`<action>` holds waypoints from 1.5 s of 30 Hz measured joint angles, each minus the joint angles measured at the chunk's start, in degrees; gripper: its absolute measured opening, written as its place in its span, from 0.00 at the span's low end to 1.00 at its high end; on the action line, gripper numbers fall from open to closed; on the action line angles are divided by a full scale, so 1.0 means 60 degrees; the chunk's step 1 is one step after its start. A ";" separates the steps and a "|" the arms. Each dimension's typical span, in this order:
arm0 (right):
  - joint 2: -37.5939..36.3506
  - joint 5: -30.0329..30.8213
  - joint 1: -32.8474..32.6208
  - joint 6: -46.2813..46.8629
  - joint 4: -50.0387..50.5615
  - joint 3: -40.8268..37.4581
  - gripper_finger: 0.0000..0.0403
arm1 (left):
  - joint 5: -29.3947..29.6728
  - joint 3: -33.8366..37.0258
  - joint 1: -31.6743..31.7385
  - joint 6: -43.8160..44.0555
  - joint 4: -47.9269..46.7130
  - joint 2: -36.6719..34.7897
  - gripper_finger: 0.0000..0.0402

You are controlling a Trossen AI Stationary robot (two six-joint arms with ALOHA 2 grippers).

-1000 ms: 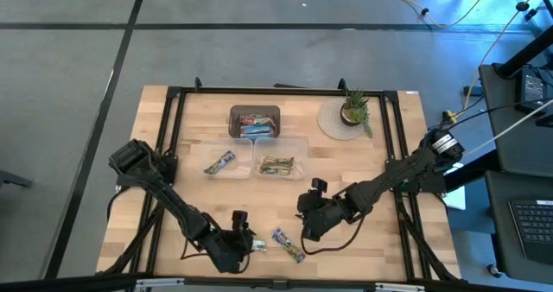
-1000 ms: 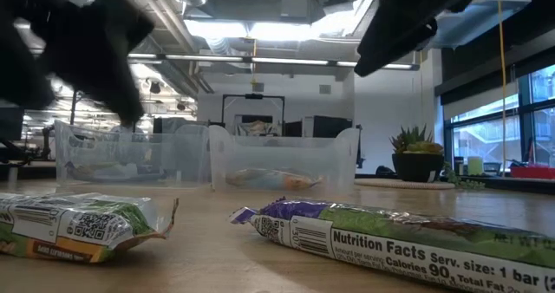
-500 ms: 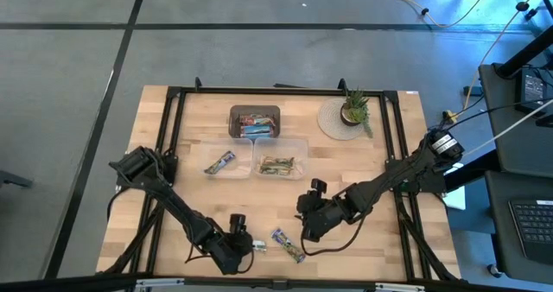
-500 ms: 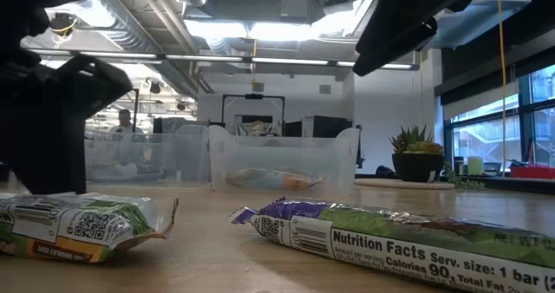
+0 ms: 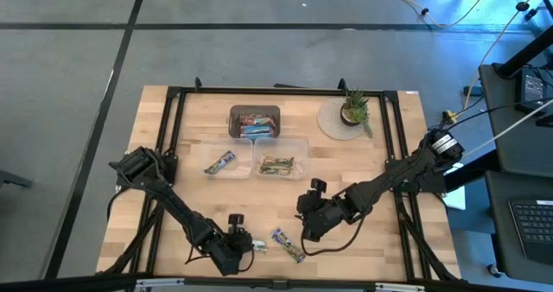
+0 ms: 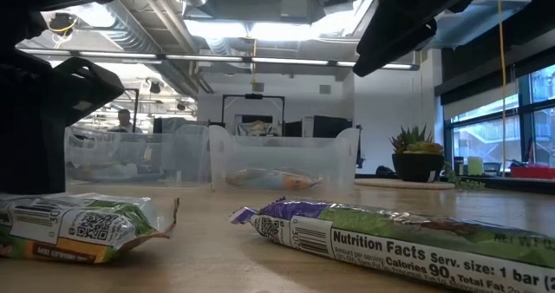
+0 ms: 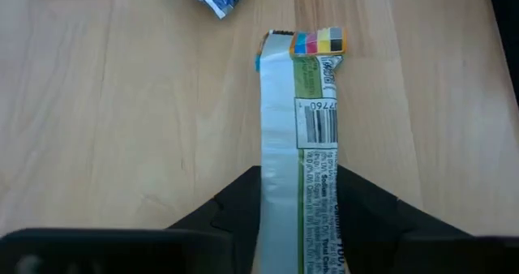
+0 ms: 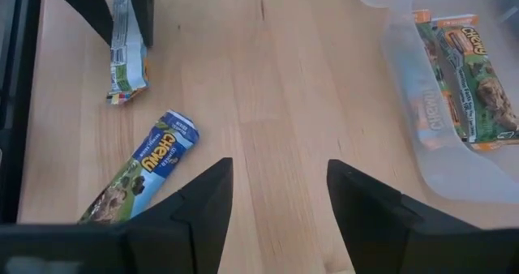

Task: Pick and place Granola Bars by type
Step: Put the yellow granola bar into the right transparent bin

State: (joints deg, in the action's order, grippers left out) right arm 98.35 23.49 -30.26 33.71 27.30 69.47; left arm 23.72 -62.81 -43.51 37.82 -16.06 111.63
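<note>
The left gripper (image 7: 298,194) is clenched on a green-wrapped granola bar (image 7: 302,136) between its fingers at the table's near edge, the right gripper (image 8: 280,194) spread and empty nearby; next, lift toward the matching clear tub (image 5: 281,164).

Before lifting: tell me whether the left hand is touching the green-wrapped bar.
Touching. The left wrist view shows the left hand with its fingers pressed against both sides of the green-wrapped bar.

Dark tray's (image 5: 255,122) bars too small to sort.
</note>
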 joint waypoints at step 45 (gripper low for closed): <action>-0.0011 0.0153 -0.0178 0.0369 0.0941 0.0000 0.51 | -0.0669 -0.0805 0.6542 -0.5230 -0.0797 -0.2795 0.19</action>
State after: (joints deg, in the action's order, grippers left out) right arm 98.28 24.40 -31.33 35.92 32.95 69.47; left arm 19.70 -67.64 -4.25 6.45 -20.84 94.86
